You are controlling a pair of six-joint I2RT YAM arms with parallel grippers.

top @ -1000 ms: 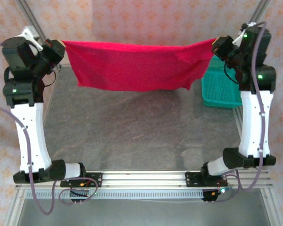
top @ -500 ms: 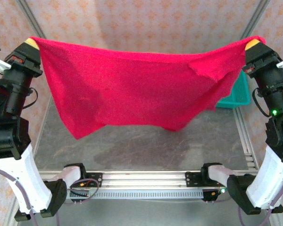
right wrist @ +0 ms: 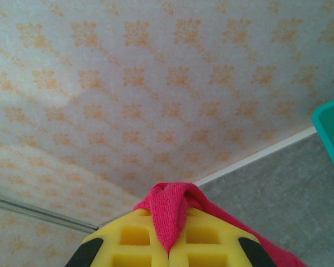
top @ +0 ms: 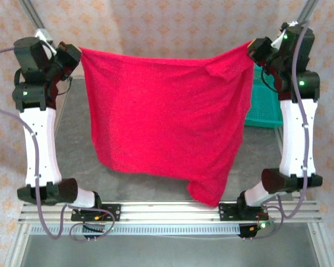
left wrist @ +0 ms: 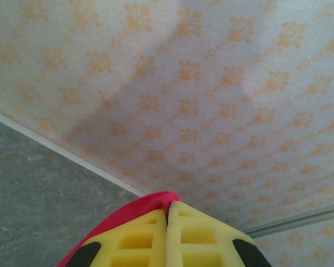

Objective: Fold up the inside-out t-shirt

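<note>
We note the shirt [top: 161, 117] hanging spread, its lowest corner nearest us at 5 o'clock, over the surface [top: 78, 139]. Farther back, the left tool [top: 73, 54] at 10 o'clock and the right tool [top: 256, 51] at 2 o'clock each clench a top corner. Basket [top: 264, 105] beyond, 3 o'clock.

No text is readable anywhere; arm bases [top: 94, 214] are too small to tell.
</note>
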